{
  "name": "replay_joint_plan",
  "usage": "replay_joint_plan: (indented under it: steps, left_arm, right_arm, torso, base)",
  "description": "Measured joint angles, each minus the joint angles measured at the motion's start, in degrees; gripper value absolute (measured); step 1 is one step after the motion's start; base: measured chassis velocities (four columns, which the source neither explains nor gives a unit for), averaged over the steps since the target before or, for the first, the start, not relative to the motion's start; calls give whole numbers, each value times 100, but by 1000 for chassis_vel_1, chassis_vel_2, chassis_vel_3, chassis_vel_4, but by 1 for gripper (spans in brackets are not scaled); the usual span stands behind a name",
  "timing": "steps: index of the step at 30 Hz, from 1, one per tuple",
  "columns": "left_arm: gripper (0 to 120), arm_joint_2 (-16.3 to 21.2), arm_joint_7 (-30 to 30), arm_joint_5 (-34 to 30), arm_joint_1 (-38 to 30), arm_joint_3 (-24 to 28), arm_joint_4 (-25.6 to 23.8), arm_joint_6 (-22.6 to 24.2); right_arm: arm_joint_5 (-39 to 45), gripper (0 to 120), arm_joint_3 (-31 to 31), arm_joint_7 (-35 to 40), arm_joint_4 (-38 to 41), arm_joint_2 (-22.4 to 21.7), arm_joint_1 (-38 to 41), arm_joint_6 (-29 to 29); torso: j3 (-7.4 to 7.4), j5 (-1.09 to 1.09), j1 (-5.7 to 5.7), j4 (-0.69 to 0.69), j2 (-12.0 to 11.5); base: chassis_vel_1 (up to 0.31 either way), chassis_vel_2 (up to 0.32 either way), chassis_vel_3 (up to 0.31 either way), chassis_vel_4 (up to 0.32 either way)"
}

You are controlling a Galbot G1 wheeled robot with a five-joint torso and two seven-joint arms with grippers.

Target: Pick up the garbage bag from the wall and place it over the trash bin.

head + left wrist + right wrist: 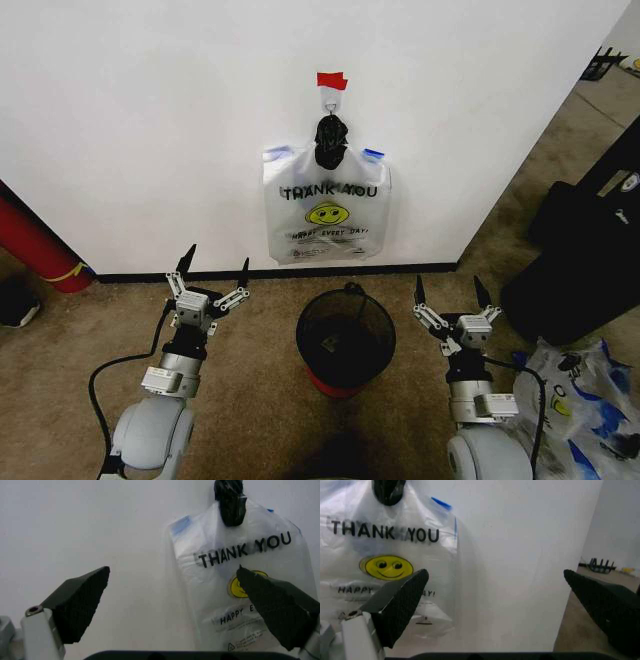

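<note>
The garbage bag (325,215) hangs flat against the wall (150,120) from a small hook (331,98) under a red tape strip (331,79), its handles bunched in a dark knot, blue tips to either side; the trash bin (345,335) stands on the floor (250,360) directly below it, close to the black baseboard (270,271); my left gripper (209,284) is held low to the left of the bin, jaws spread wide, gripping nothing; my right gripper (452,301) sits to the bin's right, jaws likewise wide and empty; both point toward the wall, well short of the bag
</note>
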Motion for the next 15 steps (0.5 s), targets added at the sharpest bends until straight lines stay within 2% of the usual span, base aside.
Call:
replay_joint_plan:
  steps: [8, 11, 15]
  left_arm:
    - [100, -18, -1, 71, -11, 7, 28, 42]
    - [100, -27, -73, 69, -5, 20, 27, 211]
    - [100, -20, -242, -258, 32, 88, -64, 583]
  right_arm:
    - [-224, 100, 14, 101, -54, 17, 62, 64]
    - [-467, 100, 68, 144, -101, 24, 93, 125]
    - [-592, 100, 102, 155, -132, 18, 125, 212]
  torso:
    - [0, 0, 0, 0, 0]
    - [0, 0, 0, 0, 0]
    - [0, 1, 0, 0, 0]
  base:
    - [0, 0, 0, 0]
    - [0, 0, 0, 0]
    - [0, 0, 0, 0]
